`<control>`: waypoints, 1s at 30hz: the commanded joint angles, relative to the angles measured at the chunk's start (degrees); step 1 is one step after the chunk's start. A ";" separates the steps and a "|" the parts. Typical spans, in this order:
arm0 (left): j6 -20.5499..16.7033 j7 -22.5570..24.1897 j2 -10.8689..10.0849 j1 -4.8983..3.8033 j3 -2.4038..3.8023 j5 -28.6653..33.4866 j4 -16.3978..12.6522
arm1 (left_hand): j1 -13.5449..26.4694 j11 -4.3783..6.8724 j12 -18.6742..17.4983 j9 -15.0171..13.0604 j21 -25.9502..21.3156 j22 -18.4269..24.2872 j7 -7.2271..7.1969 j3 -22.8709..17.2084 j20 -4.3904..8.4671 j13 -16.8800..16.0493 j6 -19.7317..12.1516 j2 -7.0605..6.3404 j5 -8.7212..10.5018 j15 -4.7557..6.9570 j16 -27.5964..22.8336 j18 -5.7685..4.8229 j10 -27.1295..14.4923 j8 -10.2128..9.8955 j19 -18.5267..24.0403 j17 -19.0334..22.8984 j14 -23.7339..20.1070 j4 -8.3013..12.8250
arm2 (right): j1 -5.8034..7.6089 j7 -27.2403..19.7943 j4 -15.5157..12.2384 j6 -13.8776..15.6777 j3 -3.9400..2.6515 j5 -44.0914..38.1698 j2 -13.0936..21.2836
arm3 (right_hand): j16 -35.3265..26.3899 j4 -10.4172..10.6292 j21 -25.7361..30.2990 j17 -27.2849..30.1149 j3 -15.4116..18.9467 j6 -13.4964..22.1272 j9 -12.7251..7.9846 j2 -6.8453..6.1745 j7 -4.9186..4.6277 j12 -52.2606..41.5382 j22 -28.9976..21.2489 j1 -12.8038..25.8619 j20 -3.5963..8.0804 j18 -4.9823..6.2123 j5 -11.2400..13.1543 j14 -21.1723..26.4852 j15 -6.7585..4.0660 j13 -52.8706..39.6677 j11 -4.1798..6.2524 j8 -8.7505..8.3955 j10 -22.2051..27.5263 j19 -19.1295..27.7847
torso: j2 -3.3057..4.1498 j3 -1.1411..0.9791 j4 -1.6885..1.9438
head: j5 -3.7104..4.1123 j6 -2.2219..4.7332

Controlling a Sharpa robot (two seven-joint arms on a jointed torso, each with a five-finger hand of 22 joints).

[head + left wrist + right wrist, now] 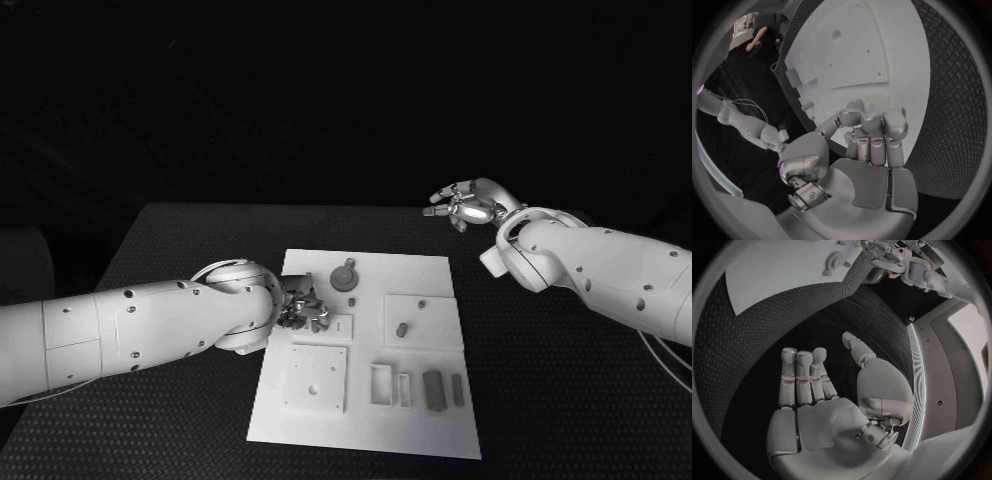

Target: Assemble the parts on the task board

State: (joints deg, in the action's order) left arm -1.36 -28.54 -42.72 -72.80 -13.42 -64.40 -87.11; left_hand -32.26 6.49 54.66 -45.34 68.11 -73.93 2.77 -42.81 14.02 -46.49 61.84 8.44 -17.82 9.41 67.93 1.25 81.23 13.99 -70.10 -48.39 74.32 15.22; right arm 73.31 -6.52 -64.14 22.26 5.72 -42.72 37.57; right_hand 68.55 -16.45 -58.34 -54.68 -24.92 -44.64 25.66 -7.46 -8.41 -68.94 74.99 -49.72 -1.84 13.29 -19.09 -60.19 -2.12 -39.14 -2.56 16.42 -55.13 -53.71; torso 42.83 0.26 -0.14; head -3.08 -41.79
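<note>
While the task board (368, 400) lies lengthwise mid-counter (173, 240) with grey parts (433, 385) beside its recesses, the left hand (303, 305) curls empty at its edge; the right hand (464, 205) hovers spread beyond.

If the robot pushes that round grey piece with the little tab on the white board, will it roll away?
Probably not. The round grey piece with the tab seems to lie flat on the white task board, so it would likely slide rather than roll. It looks small and stiff, probably light. The board looks smooth, so it may skid easily.
</note>
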 commanded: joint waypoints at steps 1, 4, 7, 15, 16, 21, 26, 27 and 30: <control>1.19 -0.38 0.03 0.42 -0.32 0.53 0.03 | 0.93 0.53 0.38 0.17 0.31 -0.06 -3.41 -0.69 0.06 0.12 10.69 -0.32 4.01 0.07 0.35 6.99 -0.32 0.33 0.56 -0.11 0.45 -2.25 | 0.01 -0.25 -0.06 -0.70 -0.03 0.07 0.02 | 0.33 -0.08 0.39 0.05 0.28 -2.10 -0.07 0.29 -1.75 -0.22 0.75 0.46 -0.14 1.71 -0.33 0.37 -0.15 0.10 -1.29 0.39 8.67 0.13 | 0.00 0.02 0.02 | 0.00 -0.02; 1.17 -0.32 0.01 0.42 -0.32 0.61 0.04 | 0.87 0.55 0.41 0.23 0.34 -0.07 -3.43 -0.87 0.09 0.15 10.68 -0.37 4.18 0.08 0.36 7.03 -0.34 0.34 0.62 -0.12 0.44 -2.35 | 0.01 -0.23 -0.07 -0.72 -0.03 0.07 0.01 | 0.34 -0.08 0.40 0.08 0.26 -2.11 -0.09 0.29 -1.75 -0.24 0.75 0.47 -0.14 1.71 -0.45 0.38 -0.15 0.13 -1.29 0.41 8.68 0.14 | -0.01 0.01 0.00 | 0.00 -0.01; 1.11 -0.28 0.02 0.43 -0.32 0.70 0.03 | 0.93 0.54 0.43 0.25 0.35 -0.08 -3.42 -0.86 0.08 0.17 10.69 -0.44 4.21 0.07 0.36 7.03 -0.35 0.34 0.65 -0.13 0.44 -2.41 | 0.01 -0.22 -0.07 -0.72 -0.03 0.07 0.03 | 0.35 -0.08 0.41 0.09 0.25 -2.12 -0.10 0.30 -1.75 -0.25 0.75 0.47 -0.14 1.71 -0.53 0.39 -0.15 0.15 -1.28 0.42 8.68 0.14 | 0.00 -0.01 -0.01 | 0.01 -0.02; 1.81 -0.20 0.17 0.50 -0.32 0.79 0.07 | 1.28 0.53 0.53 0.46 0.44 -0.12 -3.41 -1.01 0.08 0.29 10.68 -0.34 4.57 0.04 0.35 7.08 -0.42 0.37 0.81 -0.16 0.40 -3.02 | 0.01 -0.22 0.10 -0.82 -0.02 0.09 -0.10 | 0.39 -0.07 0.41 0.14 0.22 -2.15 -0.16 0.32 -1.74 -0.31 0.76 0.54 -0.15 1.71 -0.84 0.41 -0.16 0.23 -1.28 0.47 8.69 0.13 | -0.07 -0.01 -0.06 | 0.03 -0.07; 1.80 -0.19 0.17 0.50 -0.32 0.79 0.07 | 1.26 0.53 0.55 0.50 0.47 -0.14 -3.41 -1.17 0.09 0.32 10.67 -0.17 4.30 0.04 0.35 7.11 -0.44 0.38 0.85 -0.17 0.39 -3.06 | 0.01 -0.22 0.07 -0.82 -0.02 0.09 -0.10 | 0.39 -0.06 0.41 0.15 0.21 -2.16 -0.16 0.35 -1.74 -0.32 0.76 0.55 -0.16 1.71 -0.88 0.41 -0.16 0.24 -1.28 0.47 8.69 0.13 | -0.06 -0.02 -0.06 | 0.02 -0.03; 1.82 -0.13 0.22 0.52 -0.32 0.74 0.06 | 1.16 0.53 0.62 0.62 0.59 -0.19 -3.41 -1.54 0.10 0.41 10.65 0.10 3.55 0.06 0.35 7.15 -0.48 0.41 0.93 -0.19 0.37 -2.93 | 0.01 -0.24 0.15 -0.86 -0.02 0.11 -0.17 | 0.41 -0.07 0.41 0.17 0.20 -2.17 -0.18 0.35 -1.73 -0.34 0.77 0.57 -0.16 1.71 -0.99 0.42 -0.16 0.27 -1.27 0.50 8.70 0.13 | -0.02 -0.01 -0.02 | 0.11 0.03; 1.94 -0.04 0.34 0.56 -0.32 0.41 -0.07 | 1.10 0.52 0.65 0.67 0.64 -0.21 -3.40 -1.70 0.09 0.46 10.64 0.23 3.22 0.07 0.35 7.17 -0.51 0.44 0.95 -0.20 0.37 -2.84 | 0.00 -0.27 0.16 -0.87 -0.02 0.13 -0.20 | 0.42 -0.05 0.42 0.19 0.20 -2.18 -0.21 0.37 -1.73 -0.36 0.77 0.63 -0.17 1.71 -1.10 0.42 -0.16 0.30 -1.27 0.51 8.71 0.13 | 0.01 -0.01 0.00 | 0.14 0.03; 2.07 -0.07 0.34 0.56 -0.32 0.41 -0.10 | 1.10 0.52 0.65 0.68 0.65 -0.21 -3.40 -1.71 0.09 0.47 10.64 0.26 3.21 0.07 0.35 7.17 -0.51 0.44 0.96 -0.20 0.37 -2.85 | 0.00 -0.26 0.16 -0.89 -0.02 0.13 -0.19 | 0.42 -0.05 0.42 0.19 0.20 -2.19 -0.21 0.37 -1.73 -0.36 0.77 0.64 -0.17 1.71 -1.12 0.42 -0.16 0.30 -1.27 0.52 8.71 0.13 | 0.01 -0.03 0.00 | 0.14 0.03; 2.54 -0.19 0.34 0.56 -0.32 0.41 -0.19 | 1.19 0.51 0.67 0.71 0.67 -0.21 -3.39 -1.67 0.07 0.49 10.64 0.32 3.37 0.06 0.35 7.15 -0.51 0.46 0.98 -0.21 0.37 -2.91 | 0.00 -0.26 0.15 -0.88 -0.02 0.15 -0.18 | 0.43 -0.05 0.42 0.20 0.20 -2.19 -0.22 0.38 -1.73 -0.37 0.77 0.67 -0.17 1.71 -1.16 0.42 -0.16 0.32 -1.27 0.52 8.71 0.13 | 0.03 -0.03 -0.03 | 0.13 -0.01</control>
State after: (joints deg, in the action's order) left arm -1.17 -28.76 -42.71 -72.64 -13.47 -64.29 -86.91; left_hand -30.91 6.49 54.97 -44.61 68.55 -74.06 2.01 -44.23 14.22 -46.04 64.04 7.85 -14.41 9.51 67.93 1.33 81.23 14.20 -69.48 -48.51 74.42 12.42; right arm 73.31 -6.50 -63.97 22.14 5.72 -42.69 37.42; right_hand 68.75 -16.44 -58.11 -54.56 -24.92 -44.72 25.50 -7.23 -8.32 -68.94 74.99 -49.49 -1.85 13.29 -20.08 -60.05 -2.26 -38.90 -2.56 16.62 -55.13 -53.70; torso 42.82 0.24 -0.15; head -2.94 -41.77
